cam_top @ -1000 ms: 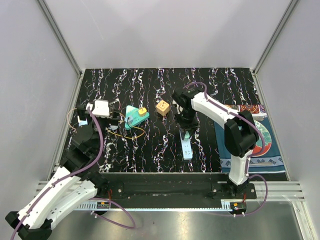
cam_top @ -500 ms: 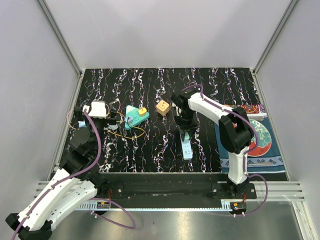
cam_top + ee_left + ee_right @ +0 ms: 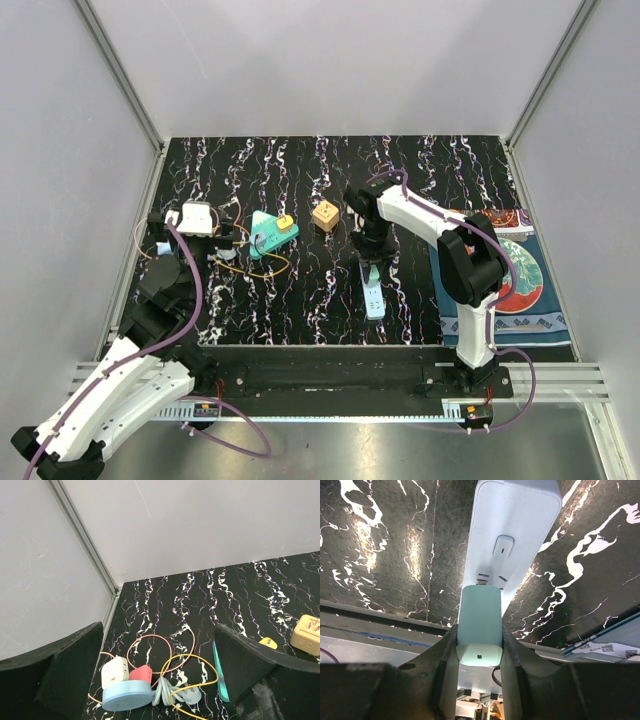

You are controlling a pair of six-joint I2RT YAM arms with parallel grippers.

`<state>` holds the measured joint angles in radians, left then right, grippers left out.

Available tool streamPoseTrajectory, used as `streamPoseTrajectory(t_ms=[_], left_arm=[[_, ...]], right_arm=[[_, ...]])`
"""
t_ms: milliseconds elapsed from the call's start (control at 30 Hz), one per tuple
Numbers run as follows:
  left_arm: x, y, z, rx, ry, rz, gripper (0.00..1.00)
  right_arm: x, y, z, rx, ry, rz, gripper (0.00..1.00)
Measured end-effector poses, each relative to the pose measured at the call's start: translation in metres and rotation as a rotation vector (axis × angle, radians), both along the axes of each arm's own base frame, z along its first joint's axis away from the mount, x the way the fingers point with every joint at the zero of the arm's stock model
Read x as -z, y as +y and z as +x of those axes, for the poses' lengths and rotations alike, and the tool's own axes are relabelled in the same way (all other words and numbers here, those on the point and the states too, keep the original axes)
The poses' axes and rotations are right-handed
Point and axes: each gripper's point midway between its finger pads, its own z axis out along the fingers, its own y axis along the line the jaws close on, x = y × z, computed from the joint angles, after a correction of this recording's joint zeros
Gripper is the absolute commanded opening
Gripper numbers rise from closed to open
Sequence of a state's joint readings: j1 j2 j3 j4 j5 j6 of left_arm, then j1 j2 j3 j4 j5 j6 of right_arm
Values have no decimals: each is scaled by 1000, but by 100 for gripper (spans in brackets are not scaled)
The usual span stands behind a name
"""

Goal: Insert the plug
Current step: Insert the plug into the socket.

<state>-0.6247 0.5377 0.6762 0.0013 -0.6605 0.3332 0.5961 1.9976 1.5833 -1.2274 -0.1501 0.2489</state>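
Observation:
My right gripper (image 3: 479,630) is shut on a mint-green plug (image 3: 479,617), one finger on each side of it. The plug's front end meets a socket of the pale blue power strip (image 3: 512,525); its prongs are hidden. From above, the right gripper (image 3: 370,262) points down at the far end of the power strip (image 3: 375,300), which lies mid-table. My left gripper (image 3: 159,630) stands wide open at the table's left, above a heap of chargers, and holds nothing. In the top view the left gripper (image 3: 192,232) sits under its white camera.
Below the left gripper lie a white charger (image 3: 114,672), a red charger (image 3: 141,673), a blue round hub (image 3: 127,696) and a pale plug (image 3: 190,694) with looped cables. A teal triangular piece (image 3: 268,234), a tan cube adapter (image 3: 324,214) and a patterned mat (image 3: 512,290) are nearby.
The left arm has pulled a little to the left, away from the teal piece. The right arm shifted slightly over the power strip and still holds the plug.

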Motion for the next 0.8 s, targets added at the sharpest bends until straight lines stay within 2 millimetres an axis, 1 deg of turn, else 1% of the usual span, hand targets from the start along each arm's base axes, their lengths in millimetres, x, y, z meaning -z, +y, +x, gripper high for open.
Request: streamPoseTrajectory(t_ms=[533, 800], left_arm=[[0, 0, 0, -2, 1, 1, 99], [5, 0, 1, -3, 10, 8, 99]], right_arm=[[-1, 0, 3, 50, -11, -17, 0], [-1, -1, 6, 61, -27, -29, 0]])
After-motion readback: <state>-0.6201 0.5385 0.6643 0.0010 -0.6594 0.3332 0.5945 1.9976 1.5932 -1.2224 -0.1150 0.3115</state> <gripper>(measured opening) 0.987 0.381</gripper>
